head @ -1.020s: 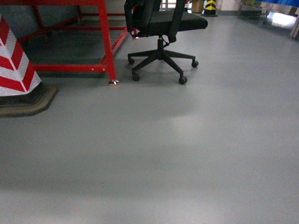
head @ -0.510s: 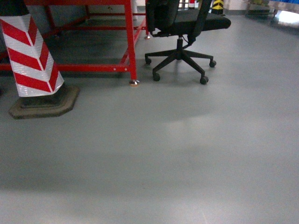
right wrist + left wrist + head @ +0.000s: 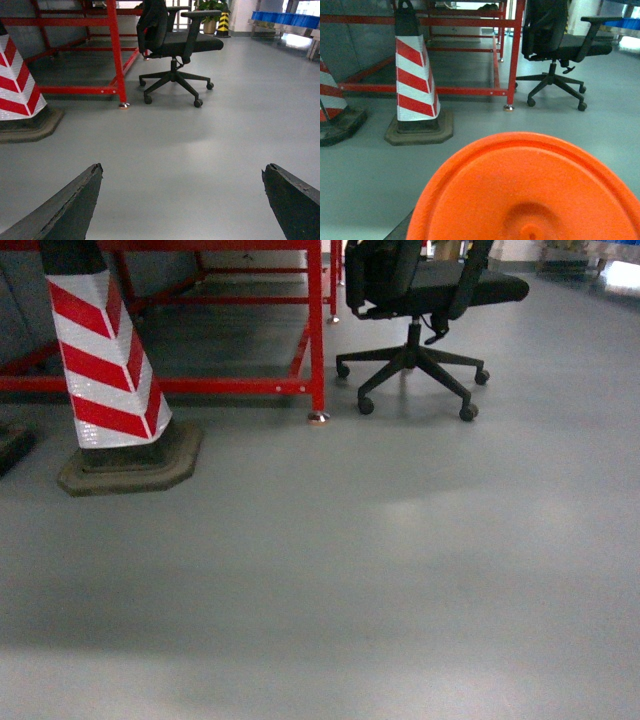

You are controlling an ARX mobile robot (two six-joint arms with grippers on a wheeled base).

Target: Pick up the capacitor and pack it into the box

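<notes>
The right gripper stood wide open and empty, its two dark fingers well apart over bare grey floor. An orange disc filled the left wrist view: the capacitor, held in the left gripper. No box showed. A striped cone stood beside a red frame, a black chair nearby.

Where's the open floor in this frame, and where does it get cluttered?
The grey floor is bare across the whole foreground, in front of the striped cone, red frame and office chair. The clutter sits in a row along the far edge. Right gripper is open; an orange disc blocks the left wrist view.
</notes>
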